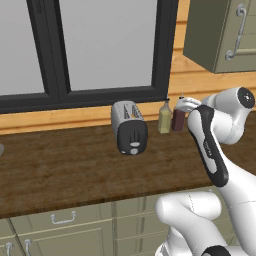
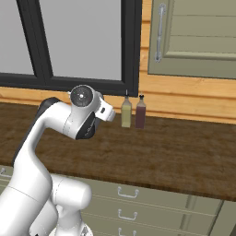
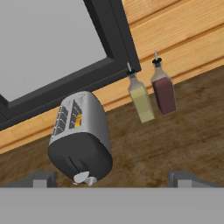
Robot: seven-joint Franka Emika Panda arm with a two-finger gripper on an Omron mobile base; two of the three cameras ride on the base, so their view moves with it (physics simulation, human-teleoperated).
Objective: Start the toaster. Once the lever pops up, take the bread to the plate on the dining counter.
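Brushed silver metal toaster (image 1: 128, 120) with a matt black end panel, on a dark wood-grain bench (image 1: 65, 170), before smooth glassy bottles (image 1: 165, 119) and pale wood wall planks (image 1: 210, 82).

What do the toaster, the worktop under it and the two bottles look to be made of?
Toaster: brushed-looking silver metal shell, going by its soft sheen, with a matte black end panel, probably plastic. Worktop: dark wood with visible grain, low gloss. Olive bottle and dark red bottle: likely glass with dark spouts, though the render leaves that open.

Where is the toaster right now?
The toaster stands on the dark wood worktop under the window, left of the olive bottle in the left base view.
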